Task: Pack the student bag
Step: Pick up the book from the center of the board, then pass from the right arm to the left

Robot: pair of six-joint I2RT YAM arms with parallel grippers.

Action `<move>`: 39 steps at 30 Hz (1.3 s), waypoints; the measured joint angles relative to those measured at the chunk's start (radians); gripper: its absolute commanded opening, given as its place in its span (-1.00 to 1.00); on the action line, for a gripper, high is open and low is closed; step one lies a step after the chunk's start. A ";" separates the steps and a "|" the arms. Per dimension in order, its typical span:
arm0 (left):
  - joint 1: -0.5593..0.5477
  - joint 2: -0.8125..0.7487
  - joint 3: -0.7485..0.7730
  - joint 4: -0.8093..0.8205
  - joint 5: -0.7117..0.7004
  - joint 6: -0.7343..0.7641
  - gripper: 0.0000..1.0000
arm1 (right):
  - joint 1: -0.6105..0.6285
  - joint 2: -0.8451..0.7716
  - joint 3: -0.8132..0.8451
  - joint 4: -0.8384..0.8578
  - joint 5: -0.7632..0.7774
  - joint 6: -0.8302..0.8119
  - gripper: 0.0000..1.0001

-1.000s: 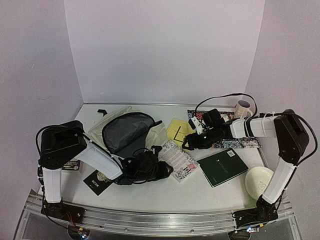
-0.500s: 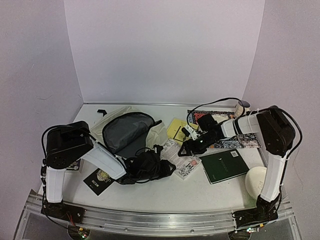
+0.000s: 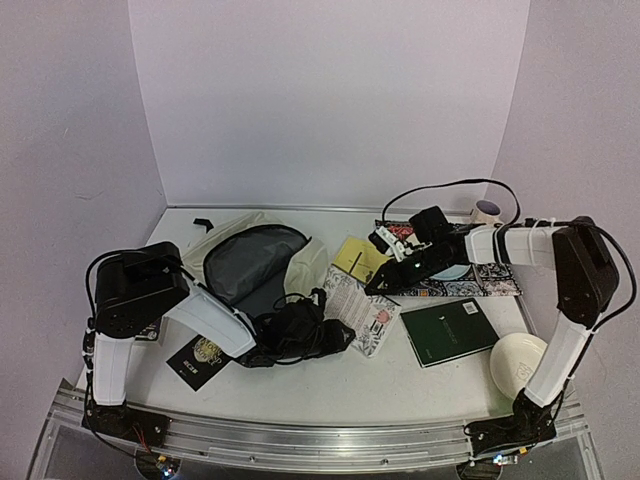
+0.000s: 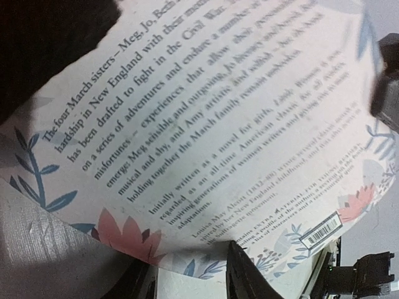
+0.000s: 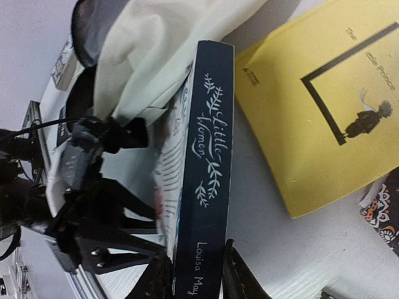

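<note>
The student bag, cream with a grey open mouth, lies at the back left; its cream fabric also fills the top of the right wrist view. A paperback, Little Women, stands tilted on its edge beside the bag. My right gripper is shut on it, a finger on each side of the dark blue spine. My left gripper is low at the book's left, facing the back cover. Its fingers stand apart at the cover's lower edge with nothing between them.
A yellow book lies behind the paperback. A green notebook, a patterned flat case, a white plate and a mug sit on the right. A black card lies front left.
My right gripper came down to the paperback, closed on its spine and tipped it up onto its edge. The left arm has hardly moved.
</note>
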 measured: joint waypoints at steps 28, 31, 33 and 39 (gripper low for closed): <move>0.053 -0.438 -0.160 -0.009 -0.085 0.110 0.64 | 0.015 -0.320 -0.049 0.033 -0.024 0.204 -1.00; 0.063 -0.472 -0.170 -0.009 -0.085 0.116 0.65 | 0.016 -0.350 -0.052 0.073 -0.041 0.247 -1.00; 0.065 -0.512 -0.187 -0.011 -0.092 0.117 0.69 | 0.016 -0.366 -0.053 0.088 -0.043 0.257 -1.00; 0.065 -0.658 -0.230 -0.008 -0.133 0.085 0.99 | 0.046 -0.392 -0.062 0.088 0.038 0.212 -1.00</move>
